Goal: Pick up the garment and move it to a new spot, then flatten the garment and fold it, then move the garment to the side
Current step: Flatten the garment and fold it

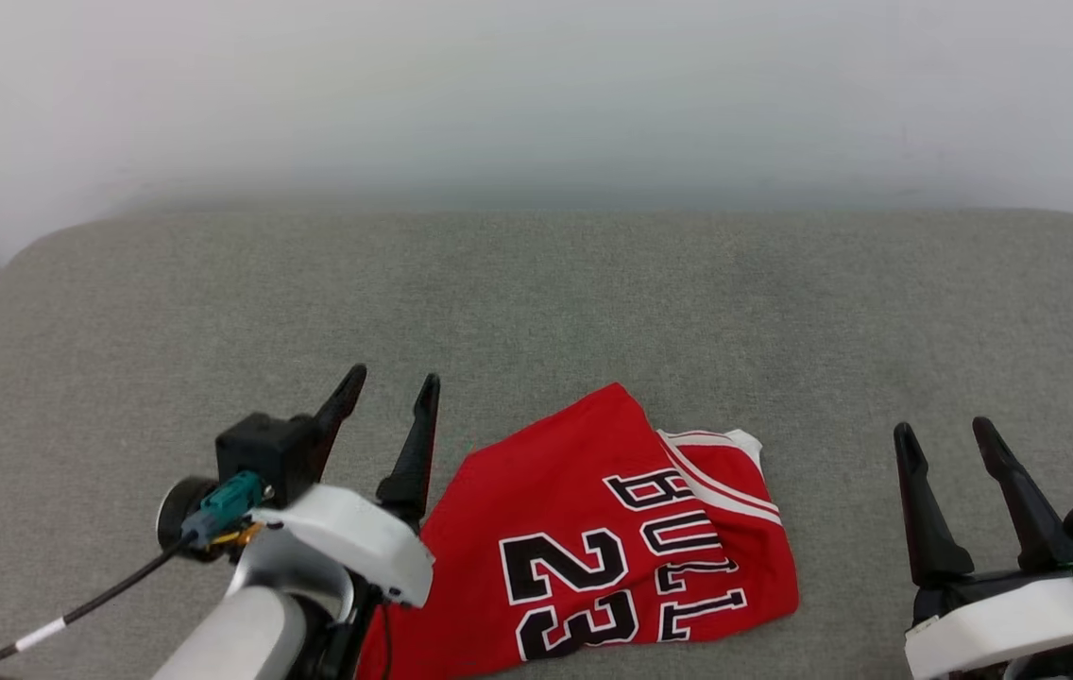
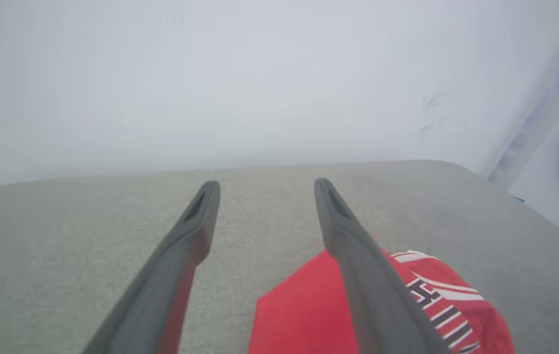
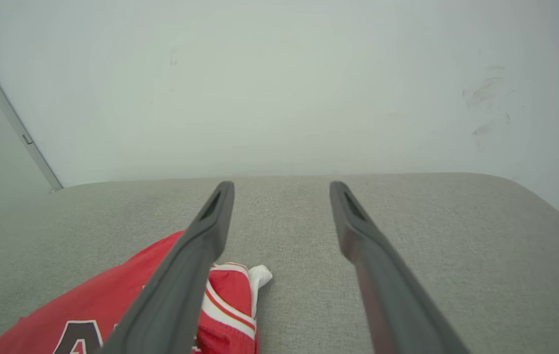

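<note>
While the garment (image 1: pixel 584 529) lies crumpled on the grey cushion (image 1: pixel 536 302) | left claw (image 1: pixel 394 376) wide, empty | right claw (image 1: pixel 943 426) wide, empty

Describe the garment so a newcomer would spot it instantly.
On the grey cushioned surface before the pale wall, near its front edge between the left gripper and right gripper, lies the garment. It is a red jersey with striped trim, bearing a black, white-outlined 23.

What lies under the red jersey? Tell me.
The garment rests on the grey cushion, whose fabric shows beyond its far and right edges. Whatever lies directly beneath the cloth is covered.
</note>
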You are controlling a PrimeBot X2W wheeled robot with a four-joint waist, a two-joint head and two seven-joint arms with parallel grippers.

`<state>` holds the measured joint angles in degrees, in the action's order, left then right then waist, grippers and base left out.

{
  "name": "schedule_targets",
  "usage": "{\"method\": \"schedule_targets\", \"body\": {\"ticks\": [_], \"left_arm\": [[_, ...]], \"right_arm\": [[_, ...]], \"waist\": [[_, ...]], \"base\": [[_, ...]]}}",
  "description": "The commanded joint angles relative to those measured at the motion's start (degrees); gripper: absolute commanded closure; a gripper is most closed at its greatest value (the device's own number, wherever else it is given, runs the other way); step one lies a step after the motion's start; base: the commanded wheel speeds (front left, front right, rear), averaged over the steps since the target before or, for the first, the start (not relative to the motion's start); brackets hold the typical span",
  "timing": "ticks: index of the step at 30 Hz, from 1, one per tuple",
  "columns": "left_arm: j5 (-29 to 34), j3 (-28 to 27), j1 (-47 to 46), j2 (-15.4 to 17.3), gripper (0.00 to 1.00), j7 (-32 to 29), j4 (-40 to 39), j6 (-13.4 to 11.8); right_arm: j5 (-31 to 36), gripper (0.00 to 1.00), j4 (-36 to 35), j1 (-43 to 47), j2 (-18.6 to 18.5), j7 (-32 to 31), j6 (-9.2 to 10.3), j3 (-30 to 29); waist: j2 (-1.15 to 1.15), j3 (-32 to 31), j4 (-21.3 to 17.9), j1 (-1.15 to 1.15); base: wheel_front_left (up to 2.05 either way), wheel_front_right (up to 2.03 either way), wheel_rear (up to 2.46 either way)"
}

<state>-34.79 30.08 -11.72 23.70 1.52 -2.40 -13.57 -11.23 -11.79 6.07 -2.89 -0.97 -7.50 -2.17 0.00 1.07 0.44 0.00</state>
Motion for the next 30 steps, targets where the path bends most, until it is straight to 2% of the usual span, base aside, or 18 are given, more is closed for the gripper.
{"method": "schedule_targets", "body": {"ticks": [1, 4, 9, 14, 17, 24, 30], "left_arm": [[0.77, 0.00, -2.65, -0.75, 0.00, 0.93, 0.31, 0.57], [1.35, 0.30, -8.61, -1.80, 0.00, 0.91, 2.40, 2.55], [-0.30, 1.82, -18.58, -2.17, 0.00, -3.22, 8.17, 9.05], [-2.69, 5.52, -26.49, -1.14, 0.00, -13.36, 15.80, 16.28], [-3.85, 8.65, -29.38, -0.12, 0.00, -20.14, 20.02, 19.18], [-6.74, 15.10, -32.00, 2.17, 0.00, -33.51, 27.99, 20.85], [-10.45, 17.73, -28.78, 1.23, 0.00, -40.83, 32.93, 20.94]], "right_arm": [[-0.19, 0.00, -0.34, -1.27, 0.02, 0.15, 0.02, 0.26], [-0.17, 0.00, -0.40, -3.09, 0.02, 0.44, 0.02, 0.90], [-0.71, 0.00, 0.37, -5.81, 0.02, 1.19, 0.02, 1.98], [-1.82, 0.00, 2.32, -7.58, 0.02, 2.77, 0.02, 2.36], [-2.31, 0.00, 3.66, -8.15, 0.02, 3.83, 0.02, 2.62], [-2.83, 0.00, 5.85, -9.58, 0.02, 5.84, 0.02, 2.95], [-1.59, 0.00, 6.13, -10.28, 0.03, 7.07, 0.02, 3.43]], "waist": [[0.00, 1.65, -1.31, 0.00], [0.00, 4.09, -2.89, 0.00], [0.00, 8.75, -5.95, 0.00], [0.00, 12.30, -8.31, 0.00], [0.00, 13.62, -9.34, 0.00], [0.00, 15.50, -10.54, 0.00], [0.00, 15.06, -10.58, 0.00]], "base": [[0.00, 0.00, 0.00], [0.00, 0.00, 0.00], [0.00, 0.00, 0.00], [0.00, 0.00, 0.00], [0.00, 0.00, 0.00], [0.00, 0.00, 0.00], [0.00, 0.00, 0.00]]}}
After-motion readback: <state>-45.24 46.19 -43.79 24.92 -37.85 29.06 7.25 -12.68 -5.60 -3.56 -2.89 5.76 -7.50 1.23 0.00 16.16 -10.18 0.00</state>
